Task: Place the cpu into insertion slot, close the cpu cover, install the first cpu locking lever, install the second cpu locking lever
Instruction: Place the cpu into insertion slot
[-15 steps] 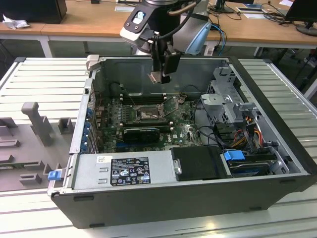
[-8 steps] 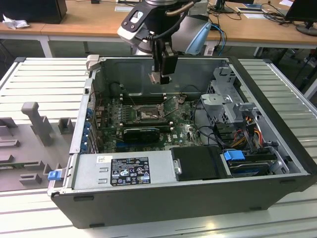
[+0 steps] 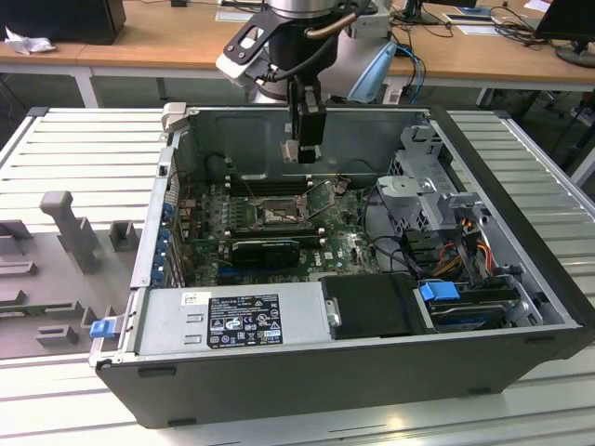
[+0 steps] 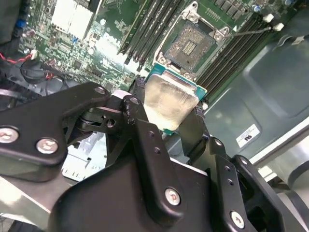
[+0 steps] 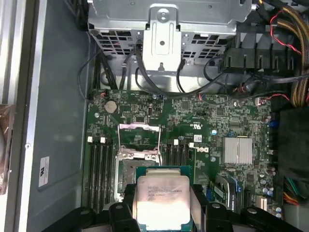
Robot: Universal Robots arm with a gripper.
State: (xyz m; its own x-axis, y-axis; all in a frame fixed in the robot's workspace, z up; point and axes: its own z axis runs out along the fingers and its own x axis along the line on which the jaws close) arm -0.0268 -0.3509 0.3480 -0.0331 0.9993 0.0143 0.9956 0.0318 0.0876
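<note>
My gripper [image 3: 305, 151] hangs inside the open computer case, above the motherboard [image 3: 339, 243]. It is shut on the cpu [image 4: 170, 102], a flat square chip with a pale metal top, held by two opposite edges between black fingers [image 4: 140, 121]. In the first wrist view the cpu [image 5: 161, 198] hovers partly over the open insertion slot [image 5: 126, 170]. The cpu cover [image 5: 139, 140], a thin metal frame with a square window, stands swung open beyond the slot. In the second wrist view the bare slot [image 4: 190, 44] lies just past the chip. A thin locking lever [image 4: 251, 31] sticks out beside it.
Memory slots [image 5: 100, 169] flank the socket on both sides. A drive cage [image 3: 423, 186] and bundled cables [image 3: 465, 243] fill the case at the exterior view's right. The power supply [image 3: 232, 321] sits along the near wall. A silver heatsink [image 5: 237, 150] stands on the board.
</note>
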